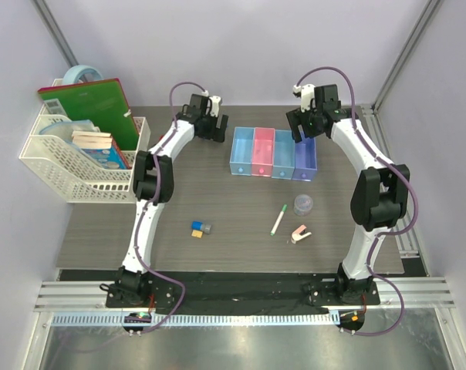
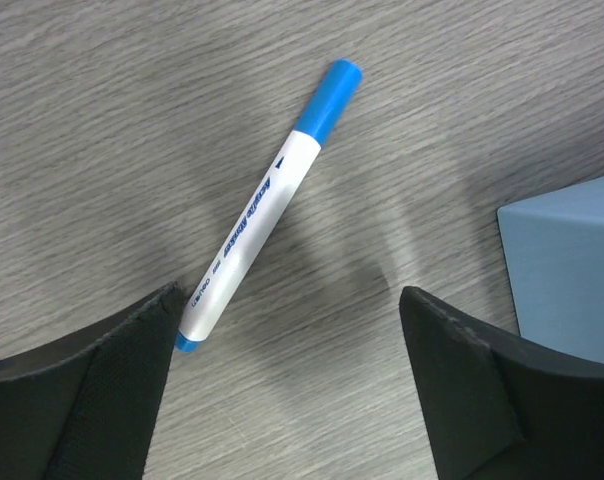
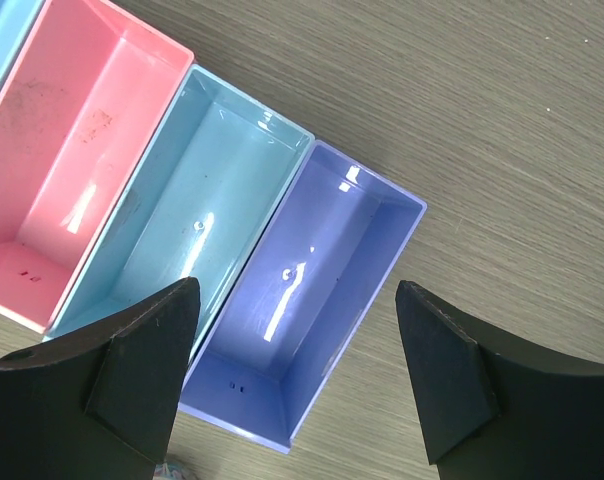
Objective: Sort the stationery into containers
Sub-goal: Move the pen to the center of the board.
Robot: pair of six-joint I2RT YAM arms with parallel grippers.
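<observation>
Here's the left hand [image 2: 289, 293], spread wide and low over the surface [image 2: 102, 120], gripping nothing; the blue-tipped pen [image 2: 262, 210] lies flat and slanted between its 2 fingers [image 2: 82, 400], its near end right at one finger's tip, though whether they touch I cannot tell; just to the side, a corner of the light blue end bin [image 2: 572, 260] pokes into view; over to the right hand [image 3: 297, 290], also spread apart and empty, hanging above the purple-blue bin [image 3: 322, 290], with the second light blue bin [image 3: 182, 210] and the pink bin [image 3: 72, 140] right alongside; pulling out to the overhead view, the 4 bins stand joined in 1 row at the far middle of the surface, 1 arm at each end; nearer the arm bases lie the green-capped pen [image 1: 279, 220], the grey round tub [image 1: 303, 204] just beside it, the pink-white clip [image 1: 299, 233] close by, and well off to the left the yellow, blue and grey blocks [image 1: 200, 229] huddled together; a white mesh basket [image 1: 79, 166] holding a green book [image 1: 90, 108] sits at the far left edge
</observation>
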